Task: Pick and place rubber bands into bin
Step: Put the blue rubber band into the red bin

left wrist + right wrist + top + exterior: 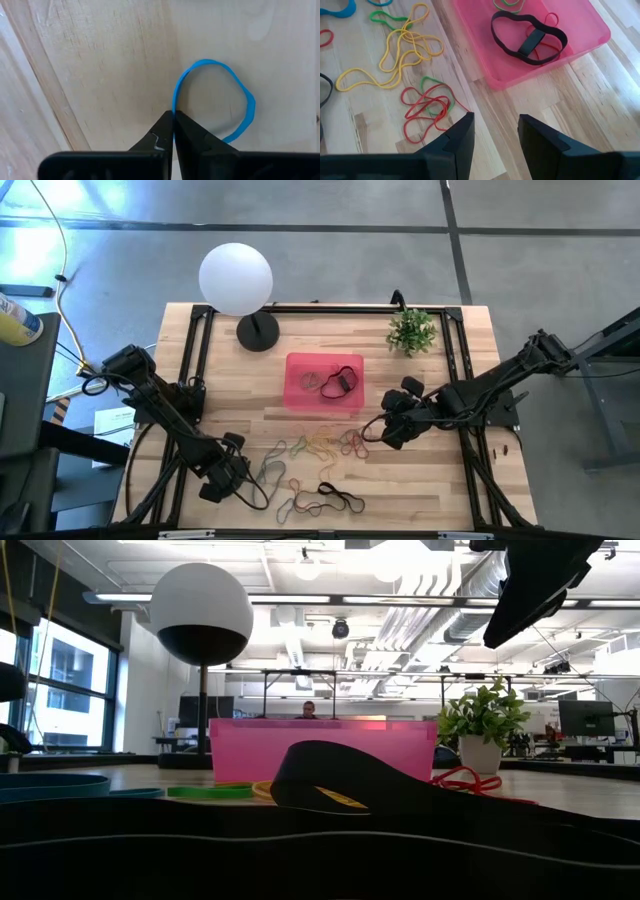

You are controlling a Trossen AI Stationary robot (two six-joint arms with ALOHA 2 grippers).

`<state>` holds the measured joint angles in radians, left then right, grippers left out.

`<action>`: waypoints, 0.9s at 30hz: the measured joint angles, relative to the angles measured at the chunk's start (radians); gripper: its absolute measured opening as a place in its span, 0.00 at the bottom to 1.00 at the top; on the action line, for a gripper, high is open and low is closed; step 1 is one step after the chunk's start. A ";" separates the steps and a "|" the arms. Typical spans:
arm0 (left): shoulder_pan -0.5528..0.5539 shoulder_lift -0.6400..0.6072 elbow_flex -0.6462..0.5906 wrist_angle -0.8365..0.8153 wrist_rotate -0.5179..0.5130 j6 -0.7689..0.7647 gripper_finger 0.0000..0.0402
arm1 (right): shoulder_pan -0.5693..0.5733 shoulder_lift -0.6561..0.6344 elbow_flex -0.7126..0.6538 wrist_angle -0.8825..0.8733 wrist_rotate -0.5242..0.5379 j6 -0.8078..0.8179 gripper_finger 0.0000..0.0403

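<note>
The left hand [173,131] sits low near the front-left edge of the wooden surface [440,490], its fingers pressed together on a blue rubber band [220,97]. The right hand [495,131], spread and holding nothing, hovers just right of the pink bin [322,383], over bare wood. The bin holds a black band [529,31]; yellow, red and green rubber bands [412,65] are strewn before it. A globe lamp [236,278] and small plant [412,331] stand behind.

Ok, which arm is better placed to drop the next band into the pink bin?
Left. The left pincer is already shut on a blue rubber band, so it only has to carry it to the bin. The right pincer is nearer the bin, but open and empty.
</note>
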<state>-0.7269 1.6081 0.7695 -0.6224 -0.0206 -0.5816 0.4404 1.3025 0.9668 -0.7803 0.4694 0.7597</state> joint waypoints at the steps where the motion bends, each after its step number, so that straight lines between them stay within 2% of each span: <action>1: 0.000 0.000 0.008 -0.005 -0.005 0.000 0.00 | 0.000 0.000 0.000 0.000 0.000 0.000 0.35; 3: 0.000 0.003 0.029 -0.030 -0.019 0.005 0.00 | 0.000 0.000 0.000 0.000 0.000 0.000 0.35; 7: 0.007 0.006 0.079 -0.117 -0.120 0.022 0.00 | 0.000 0.000 0.000 0.000 0.000 0.000 0.35; 11: 0.034 0.001 0.133 -0.208 -0.126 0.046 0.00 | 0.000 0.000 0.000 0.000 0.000 -0.001 0.35; 15: 0.082 -0.016 0.197 -0.253 -0.185 0.102 0.00 | 0.000 0.000 0.000 0.013 0.000 -0.007 0.35; 20: 0.142 -0.056 0.288 -0.325 -0.256 0.195 0.00 | 0.000 0.000 -0.001 0.019 -0.005 -0.008 0.35; 27: 0.271 -0.117 0.414 -0.402 -0.415 0.374 0.00 | 0.001 0.000 -0.001 0.036 -0.003 -0.008 0.35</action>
<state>-0.4559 1.4906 1.1837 -1.0246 -0.4358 -0.2078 0.4416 1.3025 0.9661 -0.7441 0.4667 0.7513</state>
